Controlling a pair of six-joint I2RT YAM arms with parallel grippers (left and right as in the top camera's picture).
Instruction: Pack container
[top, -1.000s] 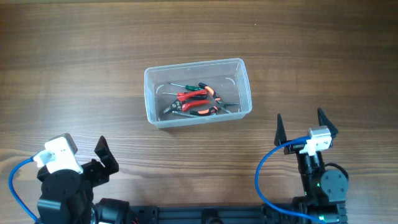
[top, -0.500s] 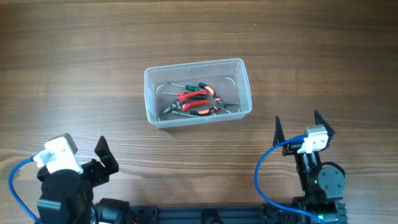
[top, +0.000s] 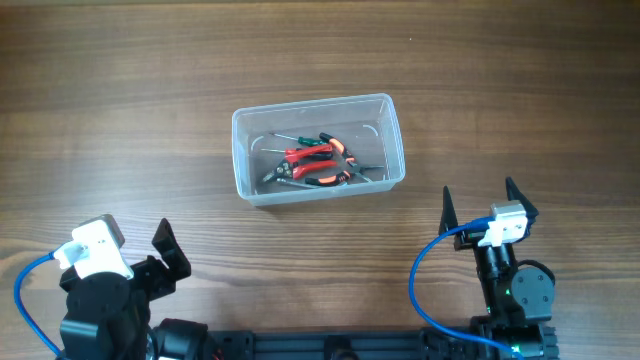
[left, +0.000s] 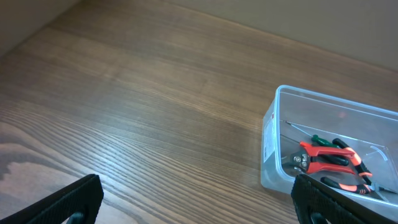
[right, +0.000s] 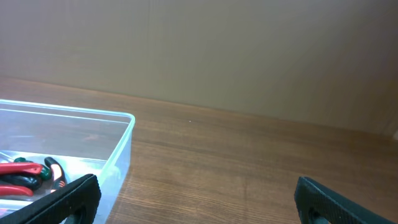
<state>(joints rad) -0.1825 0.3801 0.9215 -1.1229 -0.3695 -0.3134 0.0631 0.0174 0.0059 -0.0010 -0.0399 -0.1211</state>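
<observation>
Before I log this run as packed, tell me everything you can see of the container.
The container is a clear plastic tub, rectangular with rounded corners and a thicker rim, lidless. It stands upright, slightly skewed, on the wooden table. Red-handled pliers and green-handled screwdrivers lie inside. Only the table and those tools touch it.

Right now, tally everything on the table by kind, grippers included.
Clear plastic container: 1
Red-handled pliers: 2, overlapping, so not certain
Green-handled screwdrivers: 2, likewise
Grippers: 2, the left gripper and the right gripper, both open
Total: 7
</observation>
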